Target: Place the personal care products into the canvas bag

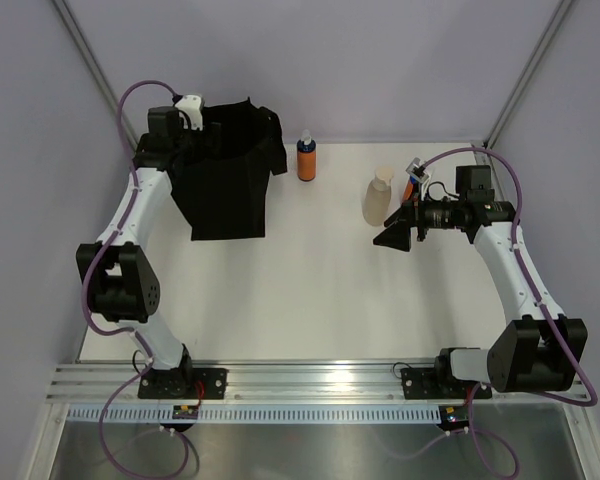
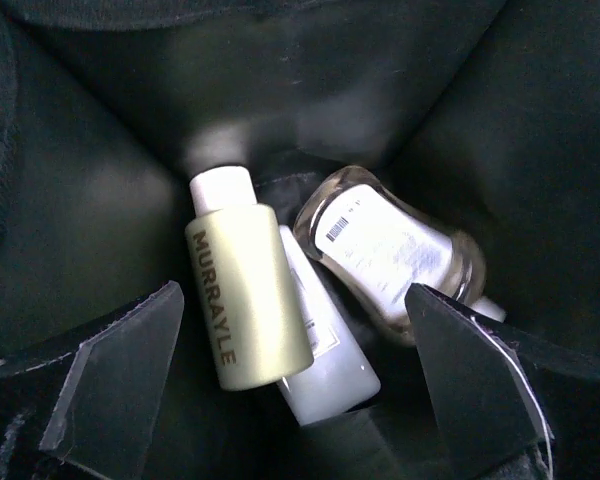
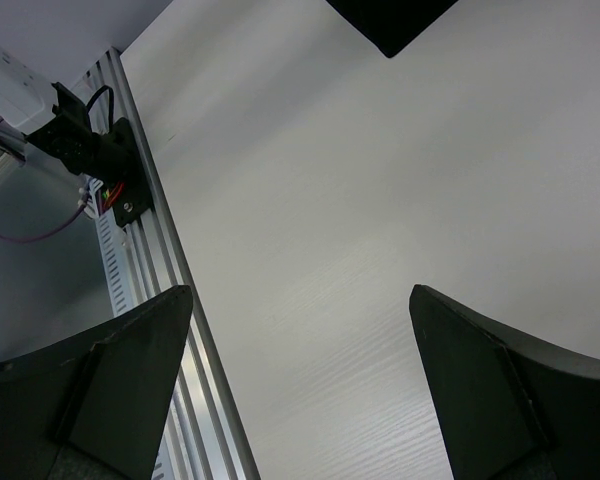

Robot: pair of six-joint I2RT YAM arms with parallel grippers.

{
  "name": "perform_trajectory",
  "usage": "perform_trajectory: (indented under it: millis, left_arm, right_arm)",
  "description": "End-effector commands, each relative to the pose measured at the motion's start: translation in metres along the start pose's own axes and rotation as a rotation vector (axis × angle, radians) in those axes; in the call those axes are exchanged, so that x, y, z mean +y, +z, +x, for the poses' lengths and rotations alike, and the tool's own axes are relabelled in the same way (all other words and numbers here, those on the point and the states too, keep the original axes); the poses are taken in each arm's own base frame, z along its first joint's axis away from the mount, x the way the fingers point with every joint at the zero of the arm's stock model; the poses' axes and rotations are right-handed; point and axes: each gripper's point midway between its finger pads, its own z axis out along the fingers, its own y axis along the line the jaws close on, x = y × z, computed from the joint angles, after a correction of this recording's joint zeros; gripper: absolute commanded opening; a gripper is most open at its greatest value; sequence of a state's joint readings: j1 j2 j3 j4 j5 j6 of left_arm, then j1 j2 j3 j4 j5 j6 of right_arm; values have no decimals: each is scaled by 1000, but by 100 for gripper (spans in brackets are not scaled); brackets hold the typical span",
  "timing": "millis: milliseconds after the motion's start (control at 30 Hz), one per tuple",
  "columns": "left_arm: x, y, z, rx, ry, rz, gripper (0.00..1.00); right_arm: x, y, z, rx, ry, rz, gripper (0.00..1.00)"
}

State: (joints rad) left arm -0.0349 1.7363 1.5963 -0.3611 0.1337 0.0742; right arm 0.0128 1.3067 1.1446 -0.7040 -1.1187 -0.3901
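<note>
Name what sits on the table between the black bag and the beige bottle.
One orange bottle with a blue top, shown in the top view.

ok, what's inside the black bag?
Three bottles lying down: olive-green bottle overlapping the white bottle, translucent bottle beside them. The white one's far end is covered; bag floor beneath hidden.

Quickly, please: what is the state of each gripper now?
Left gripper: open, holding nothing, above the bottles inside the canvas bag.
Right gripper: open, holding nothing, over the table.
</note>
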Motion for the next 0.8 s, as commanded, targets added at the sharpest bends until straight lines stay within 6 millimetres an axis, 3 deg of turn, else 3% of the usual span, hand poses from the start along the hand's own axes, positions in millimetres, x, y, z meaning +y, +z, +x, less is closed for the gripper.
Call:
perform_trajectory:
  millis: [0,100,133,167,200,233,267,333,367,400,433,467,500,533,567,600,633,667,700,733,767]
  left_arm:
    - [8,-15,-26,-69,7,-37,99]
    - [-5,-37,-54,-161,-32,11,99]
    - [-11,-56,-71,-217,-35,34,99]
    - [-15,-67,-81,-254,-52,48,99]
    - [-20,-78,-91,-293,-87,69,99]
    - [-24,-105,-108,-356,-93,76,99]
    - [-27,-117,-117,-394,-101,82,99]
    - [-31,-135,-118,-425,-127,94,99]
    - [-34,-161,-127,-481,-127,96,99]
    - [-37,-171,-125,-493,-149,101,99]
    - [-39,-171,-110,-470,-159,105,99]
    - [-43,-194,-110,-506,-156,114,99]
    - [-48,-199,-102,-499,-167,134,99]
    - [-52,-192,-76,-453,-176,150,99]
    - [-58,-210,-71,-478,-171,171,99]
    - [-63,-212,-59,-465,-186,190,99]
    - [-72,-215,-46,-445,-181,236,99]
    - [-76,-208,-18,-388,-193,250,99]
    - [-84,-223,-11,-408,-189,283,99]
    - [-88,-226,-1,-404,-187,298,99]
    - [-91,-220,22,-365,-194,311,99]
  right_arm:
    - [-2,-3,-10,-13,-42,12,100]
    - [-17,-4,-10,-10,-37,101,100]
    - [-20,-6,-12,-14,-48,136,100]
    - [-35,-10,-9,-5,-44,226,99]
    - [-44,-14,-20,-45,-45,302,99]
    - [-53,-18,-26,-65,-36,367,99]
    - [-74,-27,-29,-77,-31,513,100]
    - [-85,-26,-51,-146,-62,650,100]
    - [-105,-37,-54,-155,-69,821,100]
    - [-106,-33,-62,-159,-113,848,99]
    - [-103,-14,-62,-128,-137,807,99]
    - [-104,-6,-62,-115,-143,788,99]
    - [-112,7,-56,-87,-133,770,100]
    - [-115,14,-59,-84,-137,772,99]
    - [-123,18,-58,-73,-128,788,100]
    - [-139,27,-48,-40,-101,806,100]
    - [-149,24,-54,-39,-103,852,100]
    - [-157,24,-52,-25,-96,879,99]
    - [-165,24,-51,-22,-96,905,99]
    - [-169,21,-49,-22,-97,931,99]
    - [-170,21,-49,-27,-102,933,100]
